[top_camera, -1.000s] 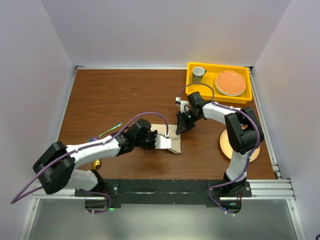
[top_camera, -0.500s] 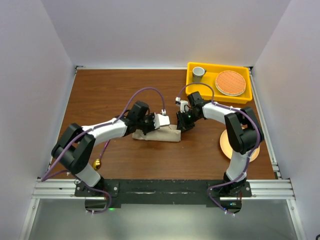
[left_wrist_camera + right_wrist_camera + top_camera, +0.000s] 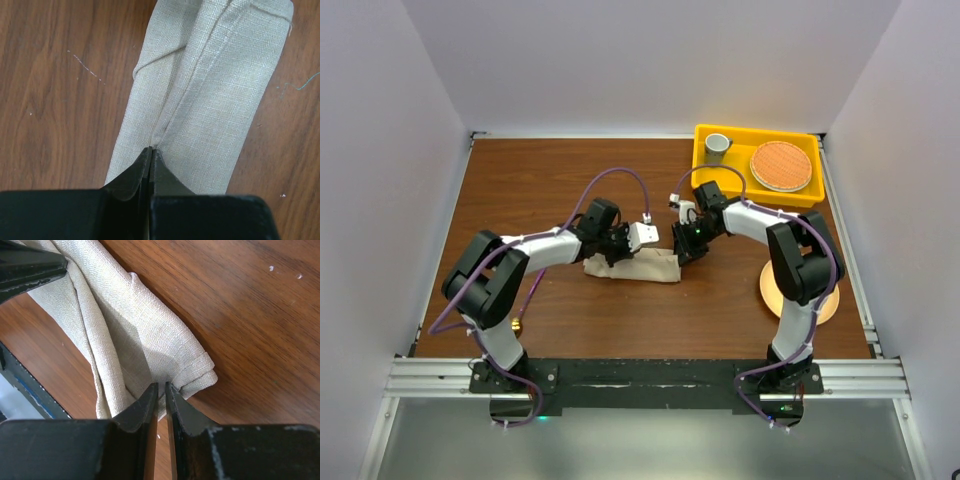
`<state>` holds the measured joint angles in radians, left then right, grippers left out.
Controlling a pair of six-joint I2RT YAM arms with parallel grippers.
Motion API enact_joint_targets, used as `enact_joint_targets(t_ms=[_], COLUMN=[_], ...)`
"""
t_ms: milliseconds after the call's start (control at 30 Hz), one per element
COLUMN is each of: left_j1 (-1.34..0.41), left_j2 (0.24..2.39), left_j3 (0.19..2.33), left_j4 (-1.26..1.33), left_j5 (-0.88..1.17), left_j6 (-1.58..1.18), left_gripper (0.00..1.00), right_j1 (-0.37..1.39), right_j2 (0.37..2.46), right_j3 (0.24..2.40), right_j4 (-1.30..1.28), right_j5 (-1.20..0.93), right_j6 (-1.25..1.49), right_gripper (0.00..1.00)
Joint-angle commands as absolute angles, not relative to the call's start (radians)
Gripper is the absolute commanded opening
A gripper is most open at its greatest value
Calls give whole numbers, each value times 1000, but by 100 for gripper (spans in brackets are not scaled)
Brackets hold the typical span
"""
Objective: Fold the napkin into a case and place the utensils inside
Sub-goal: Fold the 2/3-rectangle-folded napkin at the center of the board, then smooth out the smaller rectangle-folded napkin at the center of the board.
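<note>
The napkin lies on the brown worktop folded into a long, narrow strip, near the middle and slightly toward the near edge, running left to right between the two arms. In the left wrist view we see its layers lapped lengthwise, a stitched hem running down the strip to a crease.

The left hand rests on the strip's left part with its fingers pressed together, tips right at that crease. We cannot tell whether any cloth is caught between them. The right hand is at the strip's right end, its fingers nearly together and clamped on a pucker of cloth beside the rounded, hemmed corner.

Further out, the spoon shows its purple handle and a gold end beside the left arm, near the front edge. A peach plate sits at the right, partly behind the right arm. At the far right corner stands a yellow bin holding a small cup and a round orange disc.
</note>
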<state>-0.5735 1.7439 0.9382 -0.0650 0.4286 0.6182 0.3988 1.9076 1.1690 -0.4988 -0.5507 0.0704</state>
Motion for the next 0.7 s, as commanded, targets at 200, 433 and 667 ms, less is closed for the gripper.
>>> enact_joint_targets(t_ms=[200, 433, 667], left_j1=[-565, -566, -563], left_j2=[1718, 1821, 1890], left_j3=[1048, 1106, 1117], left_j4=[-92, -107, -143], left_j5=[469, 440, 393], left_j6=[607, 641, 644], left_gripper=[0, 0, 0], right_j1=[408, 406, 403], right_j2=[2023, 2039, 2005], right_j3=[1183, 1210, 1270], right_j4=[-508, -531, -604], right_j5=[-396, -396, -408], right_j6=[-49, -67, -83], right_gripper=[18, 19, 21])
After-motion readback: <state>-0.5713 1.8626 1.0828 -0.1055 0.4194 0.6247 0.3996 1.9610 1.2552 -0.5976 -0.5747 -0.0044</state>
